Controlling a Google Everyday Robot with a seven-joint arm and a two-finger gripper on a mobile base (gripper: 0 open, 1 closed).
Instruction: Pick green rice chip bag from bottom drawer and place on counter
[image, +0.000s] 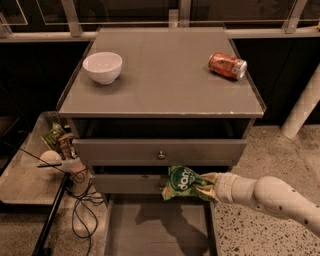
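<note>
The green rice chip bag is a crinkled light-green bag with a dark-green round logo. It hangs in the air above the open bottom drawer, in front of the middle drawer's face. My gripper comes in from the right on a white arm and is shut on the bag's right end. The bag's shadow lies on the drawer floor below. The counter is the flat grey top of the cabinet, well above the bag.
A white bowl stands at the counter's left and an orange soda can lies at its right. A clear plastic bin with small packets is at the left, with cables beside it. A white post stands at the right.
</note>
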